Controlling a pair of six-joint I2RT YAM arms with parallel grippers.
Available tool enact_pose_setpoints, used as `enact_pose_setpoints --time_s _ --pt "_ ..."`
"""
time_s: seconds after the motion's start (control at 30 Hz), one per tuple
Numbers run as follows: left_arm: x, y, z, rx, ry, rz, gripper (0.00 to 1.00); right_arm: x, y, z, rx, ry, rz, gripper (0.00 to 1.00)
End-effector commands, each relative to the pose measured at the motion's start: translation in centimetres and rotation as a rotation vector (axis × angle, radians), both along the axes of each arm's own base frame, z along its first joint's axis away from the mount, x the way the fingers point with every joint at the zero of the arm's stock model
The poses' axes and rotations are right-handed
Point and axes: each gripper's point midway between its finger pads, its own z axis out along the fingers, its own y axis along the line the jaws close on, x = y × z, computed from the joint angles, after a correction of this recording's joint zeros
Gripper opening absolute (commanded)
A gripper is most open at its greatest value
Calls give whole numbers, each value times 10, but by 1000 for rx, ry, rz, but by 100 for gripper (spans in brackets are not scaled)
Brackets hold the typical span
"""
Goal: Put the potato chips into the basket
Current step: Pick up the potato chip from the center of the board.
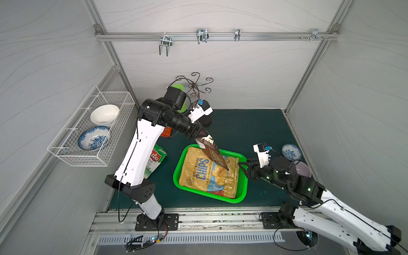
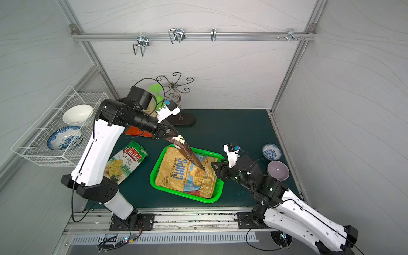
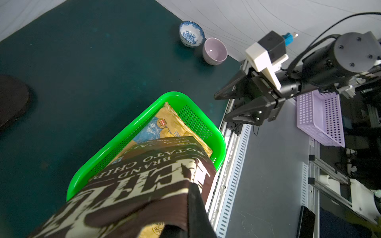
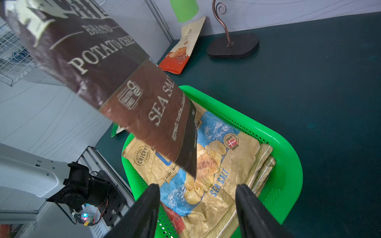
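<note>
Tan CHIPS bag beneath brown bag

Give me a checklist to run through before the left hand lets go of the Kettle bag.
1. Grip: left hand shut on the Kettle bag: ok.
2. Position: Kettle bag hangs over the green basket: ok.
3. Landing spot: tan CHIPS bag lies flat in the basket: ok.
4. Clearance: right hand is open at the basket's rim, near the Kettle bag's lower corner: cannot tell.
5. All chips in: Cassava Chips bag and cream-orange bag sit outside the basket: not ok.
</note>
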Motion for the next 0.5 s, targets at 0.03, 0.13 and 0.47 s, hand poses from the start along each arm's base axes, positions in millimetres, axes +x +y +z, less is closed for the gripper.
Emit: enact_pose_setpoints --time_s 0.03,0.13,0.47 --pt "-24 -19 15 -32 -51 -124 0 0 -7 -17 -23 45 -32 61" --pt "-34 -33 10 -14 -48 -179 0 -1 -10 -27 -23 70 -51 60" --pt "-64 -72 -18 70 -66 -440 0 -4 -62 -28 34 40 -233 58"
